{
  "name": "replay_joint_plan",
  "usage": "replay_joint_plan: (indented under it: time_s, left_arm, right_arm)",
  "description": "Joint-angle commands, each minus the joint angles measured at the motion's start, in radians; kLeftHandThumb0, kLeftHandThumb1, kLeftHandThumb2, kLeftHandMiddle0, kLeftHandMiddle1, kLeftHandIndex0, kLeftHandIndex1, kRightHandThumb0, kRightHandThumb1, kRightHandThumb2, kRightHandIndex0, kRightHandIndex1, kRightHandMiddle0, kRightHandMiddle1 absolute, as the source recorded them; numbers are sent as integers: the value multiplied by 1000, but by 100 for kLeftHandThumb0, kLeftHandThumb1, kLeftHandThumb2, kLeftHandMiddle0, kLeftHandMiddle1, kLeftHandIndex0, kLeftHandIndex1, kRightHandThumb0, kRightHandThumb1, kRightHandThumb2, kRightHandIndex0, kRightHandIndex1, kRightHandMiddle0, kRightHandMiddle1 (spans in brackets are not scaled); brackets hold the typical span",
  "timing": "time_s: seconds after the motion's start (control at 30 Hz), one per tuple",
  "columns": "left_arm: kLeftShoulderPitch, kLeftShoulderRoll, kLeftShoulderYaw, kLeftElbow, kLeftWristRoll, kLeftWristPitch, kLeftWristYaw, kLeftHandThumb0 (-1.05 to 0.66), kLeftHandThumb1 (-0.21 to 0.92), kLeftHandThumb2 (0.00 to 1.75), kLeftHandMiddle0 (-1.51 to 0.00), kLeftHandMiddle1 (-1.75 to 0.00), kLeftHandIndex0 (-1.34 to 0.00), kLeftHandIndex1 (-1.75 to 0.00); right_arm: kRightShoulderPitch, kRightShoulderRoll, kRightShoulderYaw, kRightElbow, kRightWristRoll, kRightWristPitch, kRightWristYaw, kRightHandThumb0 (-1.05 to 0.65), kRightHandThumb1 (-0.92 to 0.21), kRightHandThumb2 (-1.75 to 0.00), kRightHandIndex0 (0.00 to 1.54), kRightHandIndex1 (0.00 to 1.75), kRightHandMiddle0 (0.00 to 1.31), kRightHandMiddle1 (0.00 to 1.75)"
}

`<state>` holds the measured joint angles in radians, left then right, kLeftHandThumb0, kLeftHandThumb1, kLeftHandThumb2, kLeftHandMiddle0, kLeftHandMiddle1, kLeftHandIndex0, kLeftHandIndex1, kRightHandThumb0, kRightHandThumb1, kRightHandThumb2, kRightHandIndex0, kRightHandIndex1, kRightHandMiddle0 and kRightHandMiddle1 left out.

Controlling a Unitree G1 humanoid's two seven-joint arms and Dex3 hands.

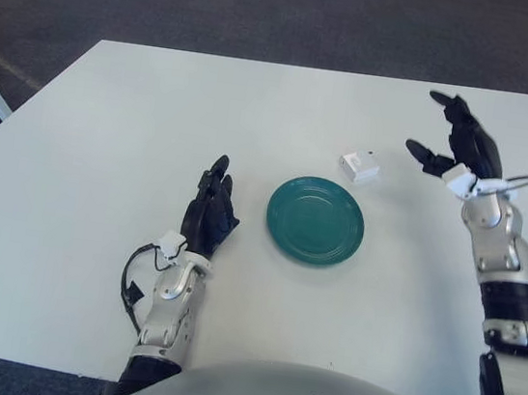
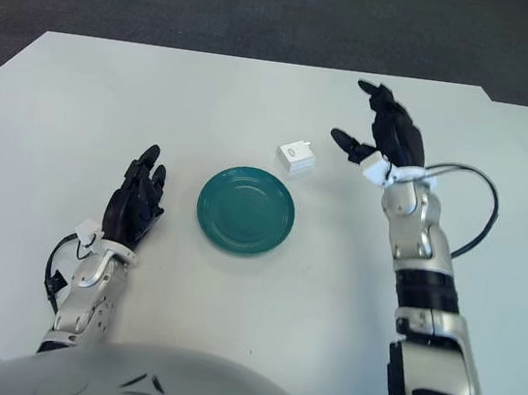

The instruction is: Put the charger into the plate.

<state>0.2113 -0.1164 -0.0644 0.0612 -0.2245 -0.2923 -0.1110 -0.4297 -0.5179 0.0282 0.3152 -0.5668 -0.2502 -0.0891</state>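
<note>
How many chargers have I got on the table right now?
1. The white charger sits on the table, just beyond the green plate's far right edge, left of the raised open right hand. Nothing visible could hide another.
</note>
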Motion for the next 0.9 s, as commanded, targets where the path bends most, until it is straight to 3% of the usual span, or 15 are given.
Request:
replay_joint_plan:
  time_s: [0.0,0.5,0.67,0.87]
  left_arm:
    - [-2,-23,2,16,-1,-2,1,-88,92,83,-10,0,0,-31]
    - [0,-26,-2,-8,2,-1,13,-88,92,81,-11,0,0,-36]
    - [8,-21,-6,-17,-15,-8,-10,-89,92,81,-10,0,0,-35]
    - [17,-20,-14,-39,-8,8,-2,-89,92,80,-10,0,0,-37]
  right_arm:
    - [-28,-13,78,80,-73,-16,-18,-79,-92,-57,15,1,0,47]
    - [-174,-12,242,324,-148,-73,-34,-78,-92,-54,9,0,0,34]
    - [-241,6,298,476,-162,-94,-49,-77,-92,-53,7,0,0,31]
    - [-285,8,345,572,-170,-106,-42,-76,-92,-53,6,0,0,29]
